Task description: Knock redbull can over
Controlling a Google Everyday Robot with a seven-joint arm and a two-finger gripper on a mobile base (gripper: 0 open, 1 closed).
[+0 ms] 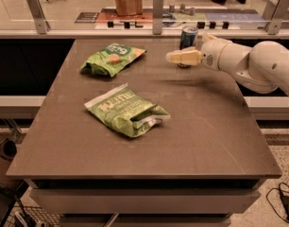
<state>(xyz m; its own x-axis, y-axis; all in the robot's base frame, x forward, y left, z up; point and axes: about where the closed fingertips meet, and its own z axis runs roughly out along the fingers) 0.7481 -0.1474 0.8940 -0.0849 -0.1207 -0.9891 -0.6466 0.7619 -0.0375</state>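
The redbull can (188,38) stands upright near the table's far edge, right of centre; it is slim, blue and silver with a metal top. My gripper (175,57) reaches in from the right on a white arm. Its fingers point left and lie just in front of the can, hiding the can's lower part. I cannot tell whether it touches the can.
Two green chip bags lie on the brown table (206,126): one at the far left (112,58), one in the middle (127,110). A glass barrier with metal posts (157,11) runs behind the table's far edge. A cable (281,197) lies on the floor at the right.
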